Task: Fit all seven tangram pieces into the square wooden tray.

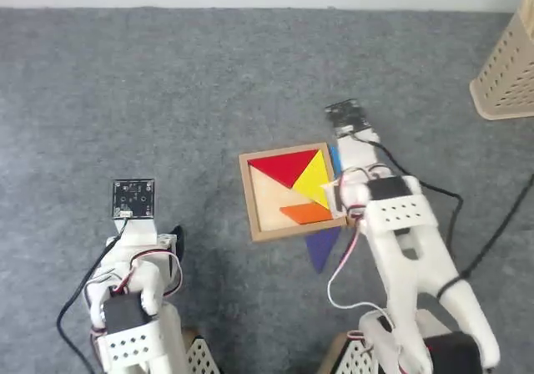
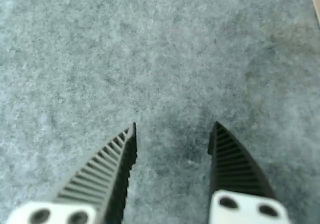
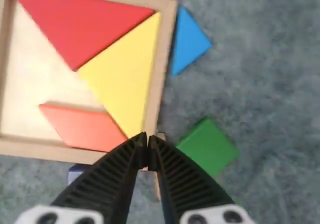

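The square wooden tray (image 1: 260, 224) (image 3: 167, 59) lies mid-table and holds a red triangle (image 1: 282, 167) (image 3: 75, 26), a yellow triangle (image 1: 314, 179) (image 3: 125, 79) and an orange parallelogram (image 1: 306, 214) (image 3: 82, 126). My right gripper (image 3: 147, 136) is shut, its tips at the tray's near right corner. Beside it on the carpet sit a green square (image 3: 207, 146) and a blue triangle (image 1: 335, 159) (image 3: 189, 40). A purple triangle (image 1: 322, 247) lies just in front of the tray. My left gripper (image 2: 172, 131) is open over bare carpet, holding nothing.
The right arm (image 1: 400, 224) covers the tray's right edge in the high view. The left arm (image 1: 133, 299) stands at the near left, well away from the tray. A beige slotted basket (image 1: 509, 65) is at the far right. Grey carpet covers the table.
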